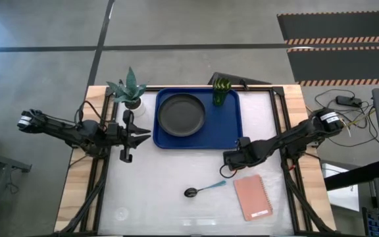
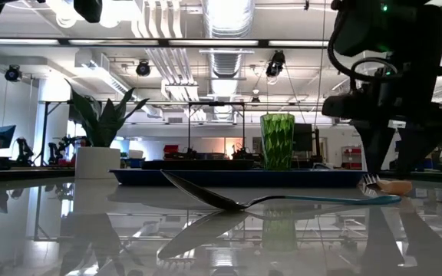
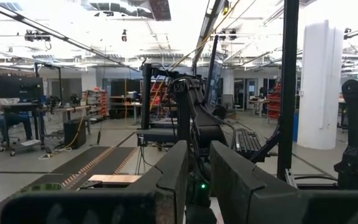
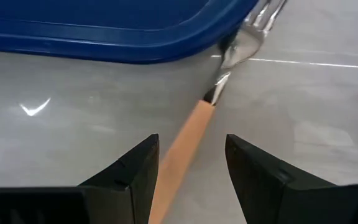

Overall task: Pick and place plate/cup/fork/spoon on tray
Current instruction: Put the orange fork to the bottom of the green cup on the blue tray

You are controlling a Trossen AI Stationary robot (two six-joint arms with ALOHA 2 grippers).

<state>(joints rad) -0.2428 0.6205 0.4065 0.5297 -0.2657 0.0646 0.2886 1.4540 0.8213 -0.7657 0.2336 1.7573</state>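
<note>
The blue tray (image 1: 232, 128) lies at the table's far middle. The black plate (image 1: 181, 114) lies in it, and the green cup (image 1: 221, 92) stands in its far right corner. The orange-handled fork (image 4: 191, 134) lies flat on the table, its tines (image 4: 253, 31) at the tray's near right corner (image 4: 135, 37). My right gripper (image 4: 191, 155) is open and low over the fork, one finger on either side of the handle; it also shows in the low view (image 2: 390, 165). The blue-handled spoon (image 1: 202, 189) lies on the table nearer the front. My left gripper (image 1: 143, 136) hovers left of the tray, slightly open and empty.
A white pot with a green plant (image 1: 130, 92) stands at the tray's far left corner, close to my left gripper. A pink notebook (image 1: 252, 196) lies near the table's front right, beside the spoon.
</note>
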